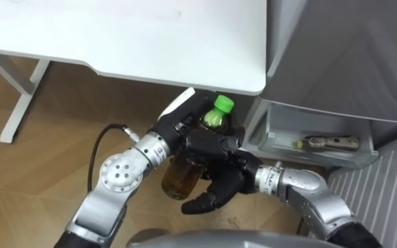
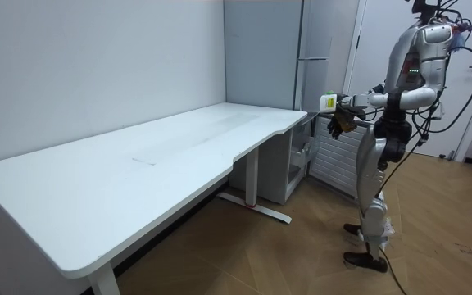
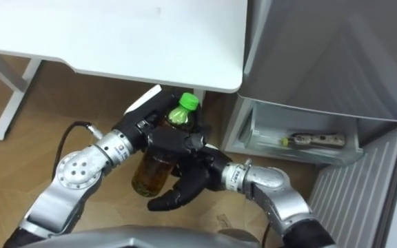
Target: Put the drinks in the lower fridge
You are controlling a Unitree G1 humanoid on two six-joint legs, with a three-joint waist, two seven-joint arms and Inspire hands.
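In the middle of the left eye view, the left hand (image 1: 182, 129) is wrapping its fingers round the upper half of the bottle (image 1: 180, 176), holding it tilted, green cap (image 1: 223, 105) pointing up and to the right. The amber lower half is hanging out below that hand. The right hand (image 1: 220, 184) is lying just beside the bottle's lower right, with its fingers loose and spread and gripping nothing. Above both hands, the white surface (image 1: 116, 34) is filling the upper left. On the right, the grey fridge (image 1: 336, 62) is showing its open lower compartment (image 1: 316, 157), where a second bottle (image 1: 328, 142) is lying on its side.
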